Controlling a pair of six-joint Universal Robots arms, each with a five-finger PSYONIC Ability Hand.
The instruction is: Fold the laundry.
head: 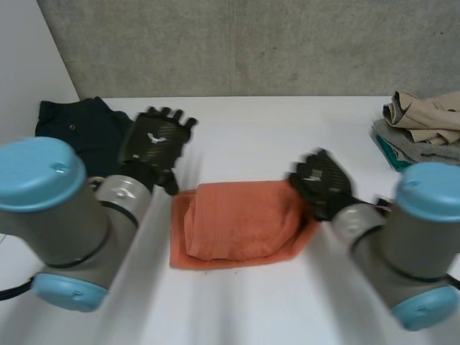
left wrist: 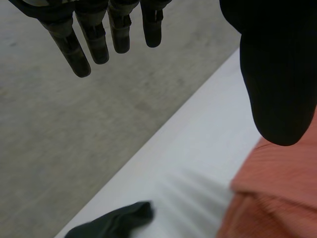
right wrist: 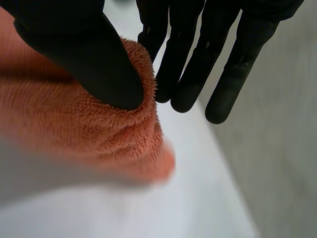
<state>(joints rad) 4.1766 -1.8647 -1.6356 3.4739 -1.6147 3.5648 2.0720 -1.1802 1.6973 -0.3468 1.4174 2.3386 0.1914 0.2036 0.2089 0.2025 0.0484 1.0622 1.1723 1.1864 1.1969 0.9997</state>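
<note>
An orange towel (head: 241,223) lies folded into a thick roll on the white table (head: 287,144), between my two arms. My right hand (head: 323,183) is at the towel's right end. In the right wrist view its thumb (right wrist: 94,59) presses on the upper fold of the towel (right wrist: 74,124), and the straight fingers (right wrist: 183,74) close against that fold's edge from the other side. My left hand (head: 154,144) hovers open above the table, just beyond the towel's left far corner. Its fingers (left wrist: 94,39) are straight and hold nothing, and the towel (left wrist: 277,198) lies below its thumb.
A dark garment (head: 79,129) lies at the table's far left, one tip of it (left wrist: 114,223) below my left hand. A pile of beige, grey and teal clothes (head: 424,126) sits at the far right edge. A grey wall runs behind the table.
</note>
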